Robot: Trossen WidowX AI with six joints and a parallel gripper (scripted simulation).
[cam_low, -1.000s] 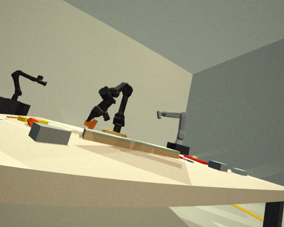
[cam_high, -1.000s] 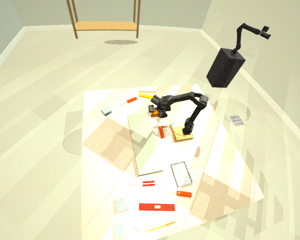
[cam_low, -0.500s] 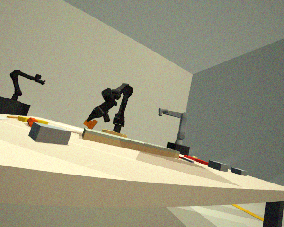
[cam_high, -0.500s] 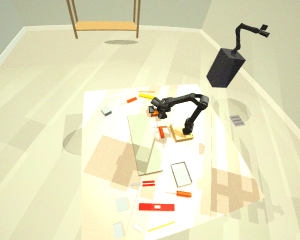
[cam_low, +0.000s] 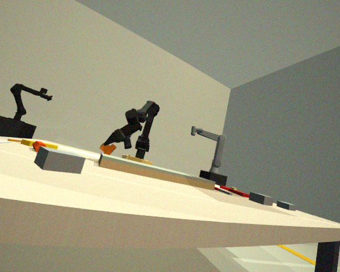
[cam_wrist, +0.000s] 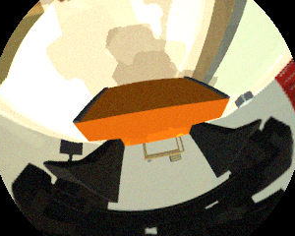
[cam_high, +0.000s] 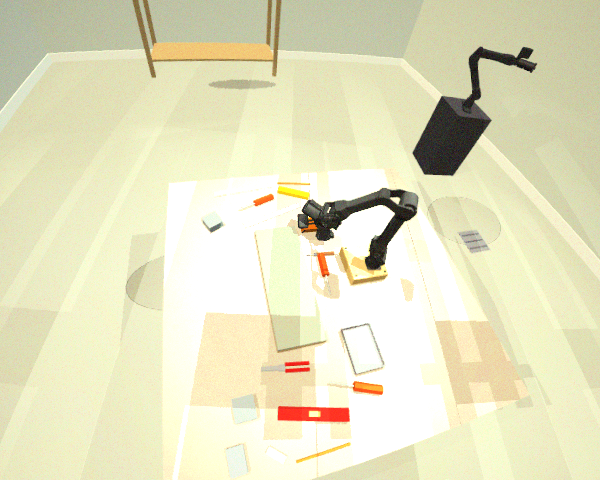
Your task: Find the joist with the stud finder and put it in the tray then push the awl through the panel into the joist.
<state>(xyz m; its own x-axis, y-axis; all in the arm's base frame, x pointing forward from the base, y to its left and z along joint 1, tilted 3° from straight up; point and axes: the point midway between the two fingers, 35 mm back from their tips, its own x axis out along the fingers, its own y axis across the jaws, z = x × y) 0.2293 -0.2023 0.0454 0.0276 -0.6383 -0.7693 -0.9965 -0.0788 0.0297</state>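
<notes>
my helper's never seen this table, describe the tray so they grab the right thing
Find the long pale green panel. Beside its end nearest the red-handled pliers lies the tray, a shallow rectangle. Its thin dark rim around a pale inside separates it from the solid grey blocks.

1 red level beside grey blocks

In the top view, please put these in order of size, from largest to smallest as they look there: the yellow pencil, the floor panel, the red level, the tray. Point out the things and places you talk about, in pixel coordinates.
1. Floor panel [cam_high: 283, 290] [cam_low: 155, 174]
2. Tray [cam_high: 363, 349]
3. Red level [cam_high: 295, 413] [cam_low: 237, 191]
4. Yellow pencil [cam_high: 323, 452]
</notes>
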